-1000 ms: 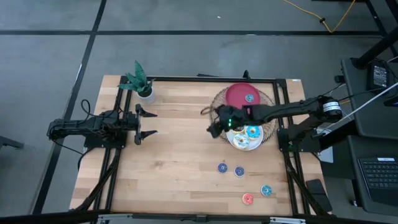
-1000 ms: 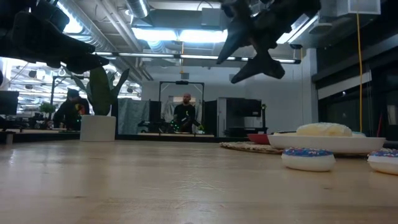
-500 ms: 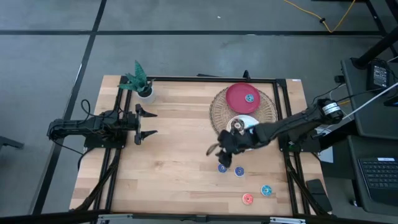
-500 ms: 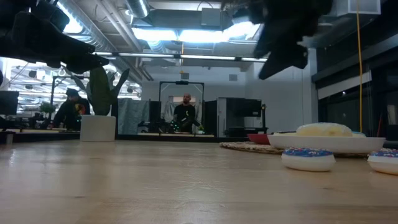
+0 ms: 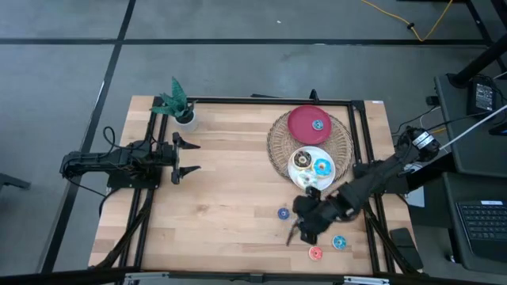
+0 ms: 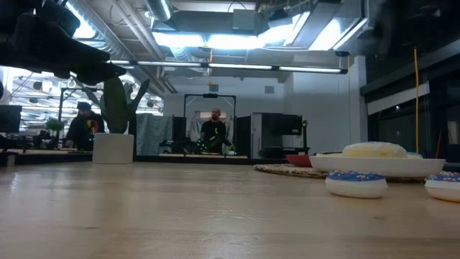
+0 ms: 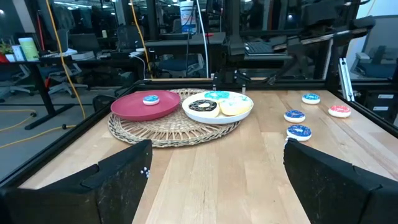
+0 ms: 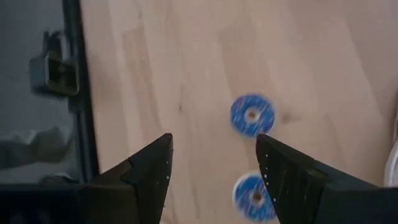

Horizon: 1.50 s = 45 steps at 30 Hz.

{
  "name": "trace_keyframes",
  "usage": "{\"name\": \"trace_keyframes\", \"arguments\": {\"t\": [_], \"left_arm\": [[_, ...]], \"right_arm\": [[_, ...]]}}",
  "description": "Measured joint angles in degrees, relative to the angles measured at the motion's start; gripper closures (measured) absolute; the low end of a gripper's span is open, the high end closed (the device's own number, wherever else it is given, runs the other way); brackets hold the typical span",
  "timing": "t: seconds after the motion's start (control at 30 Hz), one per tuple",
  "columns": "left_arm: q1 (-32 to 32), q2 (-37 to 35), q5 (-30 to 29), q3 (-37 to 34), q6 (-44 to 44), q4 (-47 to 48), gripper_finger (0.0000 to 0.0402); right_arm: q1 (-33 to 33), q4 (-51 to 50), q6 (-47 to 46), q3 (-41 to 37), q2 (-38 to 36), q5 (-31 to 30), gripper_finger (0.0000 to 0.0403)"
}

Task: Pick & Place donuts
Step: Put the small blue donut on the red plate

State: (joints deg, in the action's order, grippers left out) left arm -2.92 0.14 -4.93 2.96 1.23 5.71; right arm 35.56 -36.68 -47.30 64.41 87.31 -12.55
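Hovering low in the high view's lower right, the dark right gripper [image 5: 295, 235] spreads its jaws, holding nothing, above small blue-iced toy ring donuts [image 8: 252, 115] lying flat on the pale, smooth-grained wooden table [image 5: 222, 206]. Coming down off-centre could, by this reading, nudge a light, slick ring sliding across the planks or pinch two at once, since they sit near each other. Right of centre, a round woven wicker mat [image 5: 279, 142] carries a glossy red plate [image 5: 301, 127] and a white plate [image 5: 309, 168] already bearing larger donuts. At mid-left, the idle left gripper [image 5: 176, 155] waits, jaws spread wide.
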Motion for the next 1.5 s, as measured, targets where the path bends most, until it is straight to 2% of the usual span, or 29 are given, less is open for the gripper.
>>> {"name": "trace_keyframes", "arguments": {"t": [0.27,0.6,0.77,0.97,1.1,1.5], "left_arm": [[0.02,0.00,0.00,0.00,0.00,0.00,0.0048],[0.02,0.00,0.00,0.00,0.00,-0.02,0.0048],[0.00,0.00,0.00,0.01,0.00,0.00,0.0049],[0.00,0.00,0.00,0.02,0.00,-0.01,0.0048],[0.00,0.00,0.00,0.02,0.00,-0.02,0.0049],[0.01,0.01,0.00,0.00,0.00,0.00,0.0048]], "right_arm": [[9.67,-3.76,-7.35,0.52,0.61,-2.55,0.0172],[20.26,-5.62,-16.00,0.52,4.44,-2.37,0.0172],[23.79,-6.32,-19.37,0.52,7.12,1.32,0.0172],[26.49,-13.08,-23.55,2.71,10.85,5.07,0.0172],[27.80,-13.94,-22.72,4.95,13.02,5.13,0.0172],[28.52,-18.28,-23.03,5.11,16.98,5.13,0.0172]]}}
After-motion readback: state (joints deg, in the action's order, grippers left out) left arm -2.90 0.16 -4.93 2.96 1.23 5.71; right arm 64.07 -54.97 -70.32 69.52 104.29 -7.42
